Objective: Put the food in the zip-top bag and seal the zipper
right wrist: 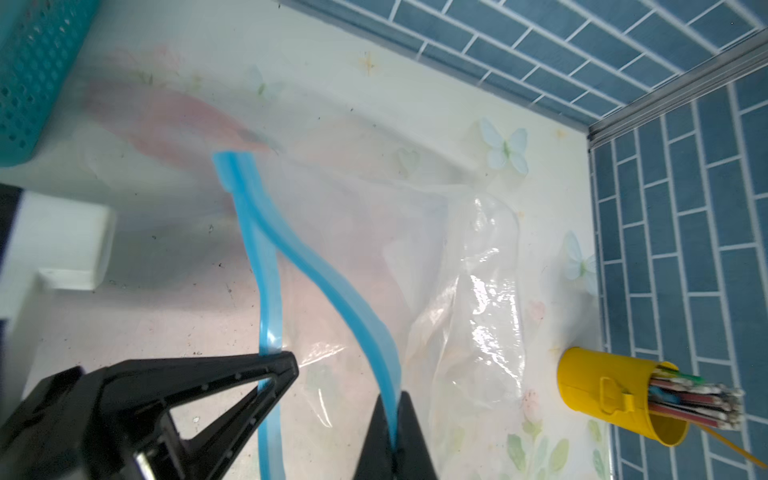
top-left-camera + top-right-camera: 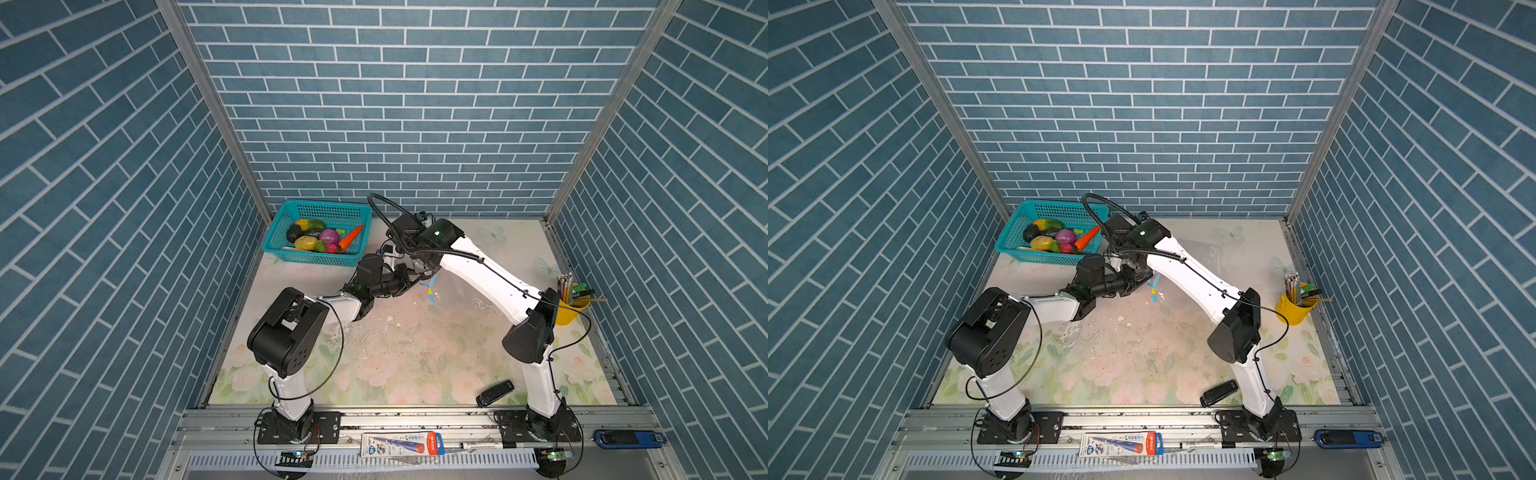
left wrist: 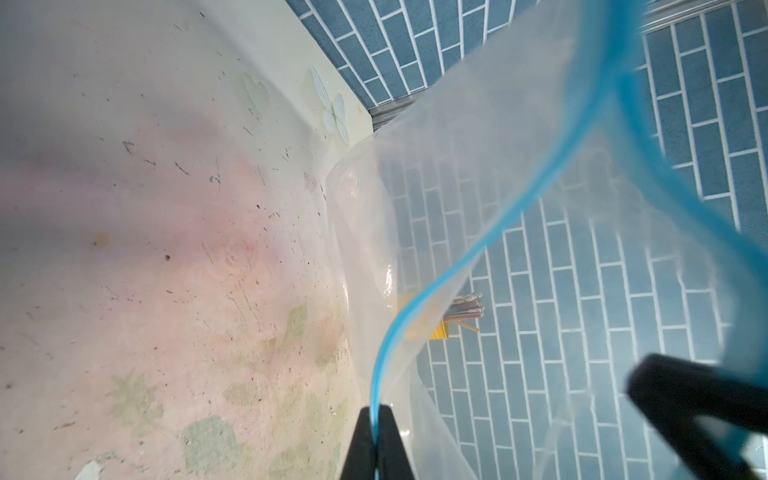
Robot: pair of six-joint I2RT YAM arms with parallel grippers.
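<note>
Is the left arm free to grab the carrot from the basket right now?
Probably not yet. The left gripper is shut on the blue strip of the bag, so it would have to let go first. The carrot lies nearby in the open basket, uncovered.

1. Teal mesh basket: back-left corner of the floral mat.
2. Yellow cup with pencils standing in it: right edge of mat.
3. Black stapler-like device: front right, on mat.
4. Pencil pack and blue device: on front rail, off mat.
</note>
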